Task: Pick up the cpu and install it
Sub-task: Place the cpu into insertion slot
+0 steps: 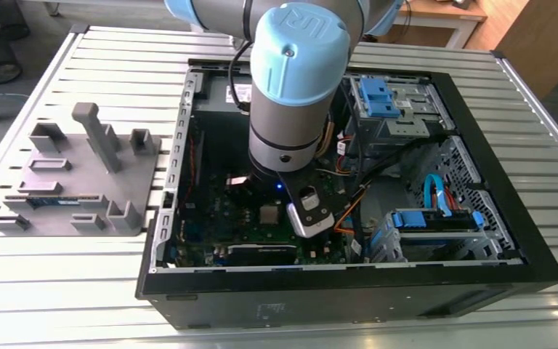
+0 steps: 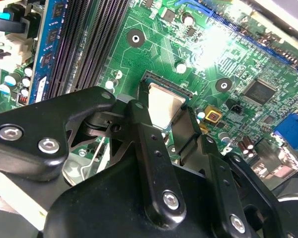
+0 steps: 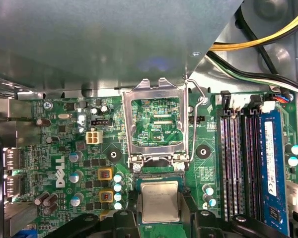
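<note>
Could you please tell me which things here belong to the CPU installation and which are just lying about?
Part of the job:
- the cpu, at the socket
- the socket cover, hinged open
- the gripper, down at the cpu

Lying about:
- the grey fixture tray beside the case
- the blue memory stick
- the blue drive brackets

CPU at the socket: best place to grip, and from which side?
Probably pinch two opposite thin edges of the cpu, coming straight down from above. It lies flat, its smooth top offers no hold, and the open load plate blocks one side.
</note>
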Controlling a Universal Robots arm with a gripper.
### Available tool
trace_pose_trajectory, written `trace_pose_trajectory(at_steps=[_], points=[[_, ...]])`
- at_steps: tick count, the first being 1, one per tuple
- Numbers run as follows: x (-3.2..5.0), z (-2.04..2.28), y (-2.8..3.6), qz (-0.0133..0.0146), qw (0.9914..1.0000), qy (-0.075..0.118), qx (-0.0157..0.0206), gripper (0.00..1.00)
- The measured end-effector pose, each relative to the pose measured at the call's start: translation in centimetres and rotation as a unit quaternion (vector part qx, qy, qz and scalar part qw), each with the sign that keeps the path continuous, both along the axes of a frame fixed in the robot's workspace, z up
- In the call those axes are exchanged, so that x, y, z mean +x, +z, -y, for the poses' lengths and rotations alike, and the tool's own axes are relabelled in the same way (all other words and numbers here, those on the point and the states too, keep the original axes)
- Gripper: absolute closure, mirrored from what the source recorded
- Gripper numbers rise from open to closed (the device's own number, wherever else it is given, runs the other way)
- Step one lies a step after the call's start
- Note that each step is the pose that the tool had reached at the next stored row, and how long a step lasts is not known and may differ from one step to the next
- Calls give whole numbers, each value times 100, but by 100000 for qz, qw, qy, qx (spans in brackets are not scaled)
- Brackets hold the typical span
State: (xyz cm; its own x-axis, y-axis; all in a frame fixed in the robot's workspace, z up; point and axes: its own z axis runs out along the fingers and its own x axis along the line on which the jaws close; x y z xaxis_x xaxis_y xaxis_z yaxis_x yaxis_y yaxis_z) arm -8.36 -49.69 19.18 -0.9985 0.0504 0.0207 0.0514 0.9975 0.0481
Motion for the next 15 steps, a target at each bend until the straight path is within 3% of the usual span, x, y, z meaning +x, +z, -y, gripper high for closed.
trace_pose_trajectory(at_steps=[15], points=[[2,9,-2,3,100000,-2,6,56]])
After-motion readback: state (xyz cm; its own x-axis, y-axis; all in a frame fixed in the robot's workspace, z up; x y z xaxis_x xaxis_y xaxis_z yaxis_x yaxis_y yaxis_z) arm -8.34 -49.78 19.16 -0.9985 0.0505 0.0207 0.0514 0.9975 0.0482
